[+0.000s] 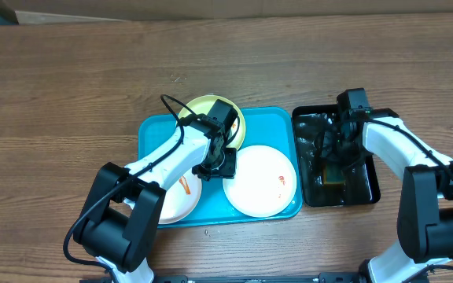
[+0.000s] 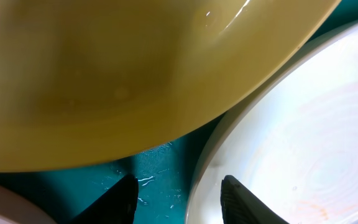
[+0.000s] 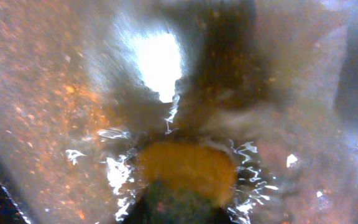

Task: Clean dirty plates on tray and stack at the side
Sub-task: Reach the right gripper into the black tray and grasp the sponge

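Three plates (image 1: 259, 181) on tray (image 1: 152, 130). Left fingers (image 2: 122, 205) apart, straddling rim of smeared white plate (image 2: 303, 143), plate body lying right of them; yellow-green plate (image 2: 104, 74) just ahead. Left arm (image 1: 171, 161) nearer. Right fingers (image 1: 333, 157) at sponge (image 3: 188, 171) in black tray (image 1: 368, 192), murky view: closure cannot be told.

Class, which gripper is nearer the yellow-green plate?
Left. The left gripper hangs beside the yellow-green plate, over the blue tray; the right gripper is well to its right, in the black tray.
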You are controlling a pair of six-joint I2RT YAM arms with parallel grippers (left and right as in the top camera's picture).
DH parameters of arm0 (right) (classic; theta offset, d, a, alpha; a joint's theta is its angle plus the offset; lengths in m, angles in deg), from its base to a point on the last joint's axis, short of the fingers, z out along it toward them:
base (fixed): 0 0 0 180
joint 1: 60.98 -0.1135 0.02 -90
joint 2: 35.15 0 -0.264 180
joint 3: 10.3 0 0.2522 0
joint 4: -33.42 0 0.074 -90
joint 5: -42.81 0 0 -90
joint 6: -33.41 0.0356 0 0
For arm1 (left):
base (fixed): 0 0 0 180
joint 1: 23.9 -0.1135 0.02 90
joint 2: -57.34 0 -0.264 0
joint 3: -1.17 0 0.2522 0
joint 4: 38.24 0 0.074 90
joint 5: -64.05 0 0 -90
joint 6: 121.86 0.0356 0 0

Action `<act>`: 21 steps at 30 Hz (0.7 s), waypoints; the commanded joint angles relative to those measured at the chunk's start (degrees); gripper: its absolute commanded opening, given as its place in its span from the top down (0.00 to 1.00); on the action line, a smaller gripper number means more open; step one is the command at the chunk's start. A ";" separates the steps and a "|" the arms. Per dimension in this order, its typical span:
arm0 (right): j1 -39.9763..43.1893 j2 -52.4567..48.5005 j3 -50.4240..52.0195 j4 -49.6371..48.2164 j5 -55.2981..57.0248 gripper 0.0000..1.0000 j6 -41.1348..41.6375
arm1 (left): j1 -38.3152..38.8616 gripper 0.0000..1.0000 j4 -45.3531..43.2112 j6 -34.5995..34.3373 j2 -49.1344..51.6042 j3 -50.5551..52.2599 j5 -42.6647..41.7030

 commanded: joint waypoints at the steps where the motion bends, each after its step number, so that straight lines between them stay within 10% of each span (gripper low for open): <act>1: -0.13 0.24 -1.01 0.35 -0.04 0.73 0.09 | -0.17 0.55 -0.04 0.22 0.57 -1.25 -0.68; 2: -0.13 0.26 -1.64 0.87 -0.02 0.41 0.09 | -0.17 0.54 -0.04 0.22 0.57 -1.25 -0.68; 3: -0.13 0.24 -2.25 1.62 -0.04 0.30 0.09 | -0.17 0.54 -0.04 0.22 0.57 -1.25 -0.68; 21: -0.13 0.24 -3.91 11.74 -0.09 0.38 0.11 | -0.15 0.69 -0.11 0.07 0.59 -0.90 -0.61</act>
